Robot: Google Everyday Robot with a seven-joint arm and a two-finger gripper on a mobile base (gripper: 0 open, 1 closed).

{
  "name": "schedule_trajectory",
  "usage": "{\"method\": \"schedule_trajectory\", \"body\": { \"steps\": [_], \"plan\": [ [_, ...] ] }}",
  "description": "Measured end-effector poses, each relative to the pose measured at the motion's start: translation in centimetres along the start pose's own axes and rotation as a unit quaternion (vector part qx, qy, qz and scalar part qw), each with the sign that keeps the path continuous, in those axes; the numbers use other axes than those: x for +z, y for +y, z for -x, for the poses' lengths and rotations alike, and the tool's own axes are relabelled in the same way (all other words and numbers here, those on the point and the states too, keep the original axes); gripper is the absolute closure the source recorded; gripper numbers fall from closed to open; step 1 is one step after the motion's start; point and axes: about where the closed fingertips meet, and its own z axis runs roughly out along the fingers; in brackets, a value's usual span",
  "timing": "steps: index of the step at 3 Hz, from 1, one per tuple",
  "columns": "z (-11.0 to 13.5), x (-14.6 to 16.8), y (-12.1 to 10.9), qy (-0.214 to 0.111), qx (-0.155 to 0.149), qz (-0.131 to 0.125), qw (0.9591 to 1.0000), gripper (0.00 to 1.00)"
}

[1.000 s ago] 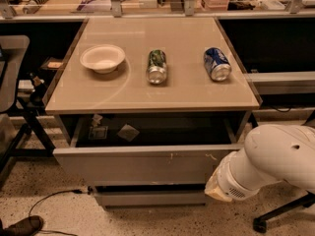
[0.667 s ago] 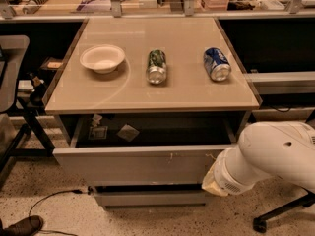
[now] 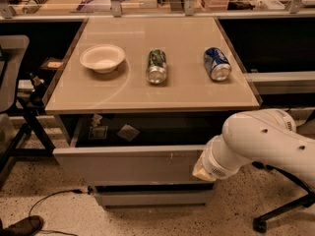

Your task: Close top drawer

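On the beige square table (image 3: 147, 95), a white round bowl (image 3: 102, 58), a green can (image 3: 157, 66) and a blue can (image 3: 217, 63), both cans lying down, are noted. Below, the wide grey metal top drawer (image 3: 123, 163) is found pulled out, with paper scraps (image 3: 128, 132) inside. The hand (image 3: 199, 170) is located at the drawer front's right end, behind the white arm (image 3: 261, 141); its opening cannot be told.

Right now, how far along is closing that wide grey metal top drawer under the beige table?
Barely started. Done: the gripper, at the tip of the white arm, sits at the right end of the wide grey metal top drawer. In hand: apparently lining up a push. Left: the whole closing; the drawer stands pulled out from under the beige table, paper scraps on its floor exposed.
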Motion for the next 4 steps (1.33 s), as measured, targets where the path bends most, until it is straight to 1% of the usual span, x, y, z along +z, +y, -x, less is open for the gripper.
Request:
{"method": "schedule_trajectory", "body": {
  "steps": [2, 3, 4],
  "plan": [
    [1.9, 1.3, -2.6, 0.003, -0.012, -0.006, 0.9999, 1.00],
    [2.0, 1.3, -2.7, 0.003, -0.012, -0.006, 0.9999, 0.81],
    [2.0, 1.3, -2.7, 0.003, -0.012, -0.006, 0.9999, 0.58]
  ]
}}
